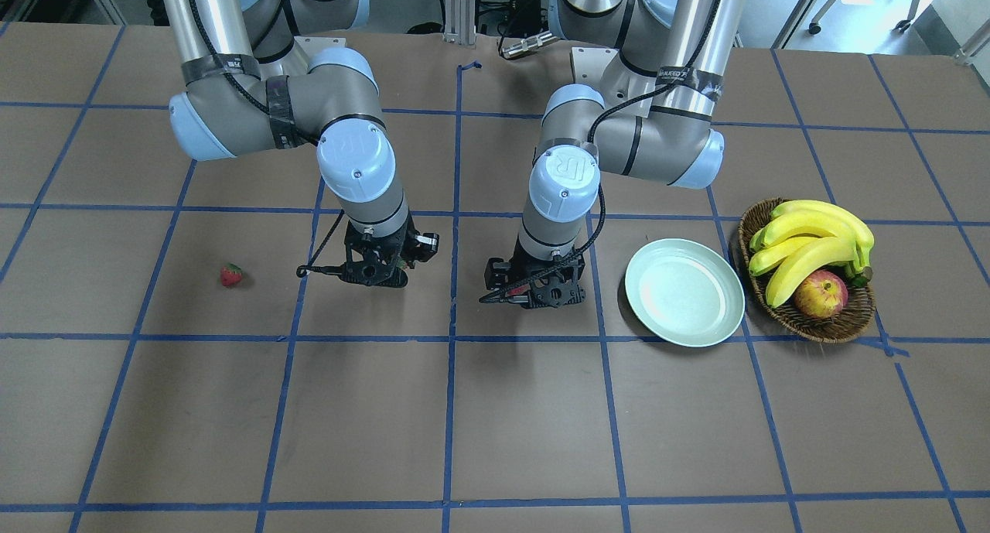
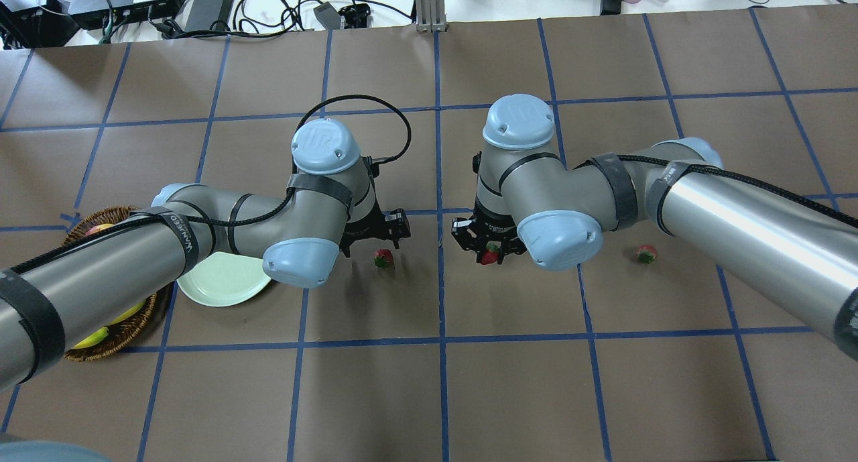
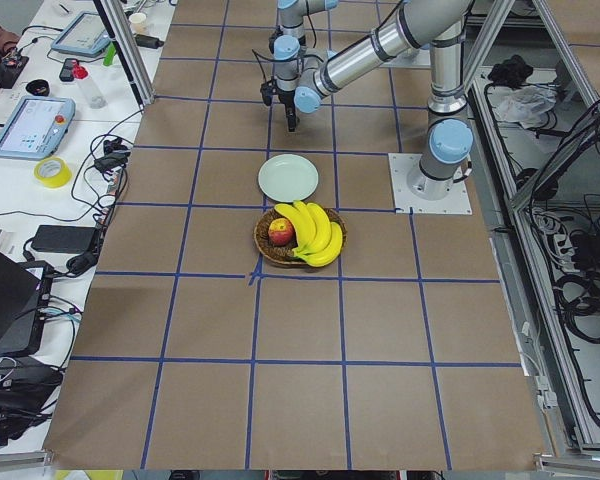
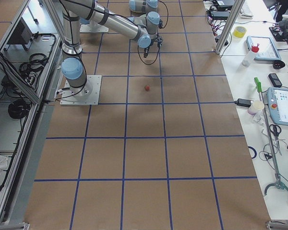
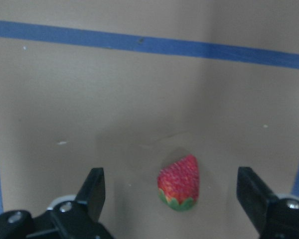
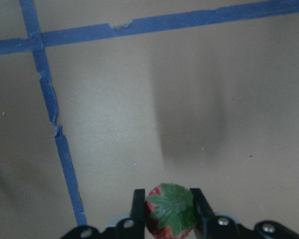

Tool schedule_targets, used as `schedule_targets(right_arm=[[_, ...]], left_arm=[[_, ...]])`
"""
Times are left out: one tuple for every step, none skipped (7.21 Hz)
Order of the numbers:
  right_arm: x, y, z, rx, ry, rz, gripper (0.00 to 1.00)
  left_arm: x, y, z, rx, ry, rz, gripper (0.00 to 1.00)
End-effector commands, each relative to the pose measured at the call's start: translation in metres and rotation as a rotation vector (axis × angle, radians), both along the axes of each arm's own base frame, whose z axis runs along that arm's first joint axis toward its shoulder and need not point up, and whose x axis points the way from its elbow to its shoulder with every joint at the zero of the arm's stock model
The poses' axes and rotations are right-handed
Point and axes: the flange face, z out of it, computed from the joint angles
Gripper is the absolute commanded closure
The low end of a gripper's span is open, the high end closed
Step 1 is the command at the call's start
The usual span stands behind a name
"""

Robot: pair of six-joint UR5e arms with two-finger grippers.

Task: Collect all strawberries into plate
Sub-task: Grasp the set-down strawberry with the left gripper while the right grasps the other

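One strawberry [image 6: 172, 215] w/ leafy cap in right end effector [image 6: 168, 205].

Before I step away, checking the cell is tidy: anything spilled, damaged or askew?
Nothing is spilled or tipped. The only flaw is the blue grid tape, torn and kinked near the right gripper, which grips a strawberry. The plate lies flat and empty.

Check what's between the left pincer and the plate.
Only bare table crossed by one blue tape line lies between the left pincer and the plate; the front-facing view shows it.
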Motion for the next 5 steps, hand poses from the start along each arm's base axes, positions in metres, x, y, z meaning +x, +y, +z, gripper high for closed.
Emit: schedule_targets(right_arm=[[0.001,-0.004,0.004,-0.007,-0.005,-0.009,0.9],[0.007,-0.008,0.008,-0.007,-0.038,-0.029,0.9],[0.013,-0.015,0.009,0.002,-0.074,-0.059,0.9],[0.017,-0.023,0.013,-0.003,-0.098,-0.076,0.9],[0.02,-0.027,0.012,0.001,-0.105,-0.087,0.9]], left_arm=[[-0.007,0.007,-0.01,0.036,0.03,-0.005,0.31],[-0.012,0.008,-0.012,0.04,0.028,-0.029,0.33],[-0.014,0.008,-0.011,0.035,0.029,-0.036,0.36],[-0.014,0.007,-0.01,0.032,0.03,-0.039,0.41],[-0.015,0.007,-0.009,0.029,0.031,-0.042,0.45]])
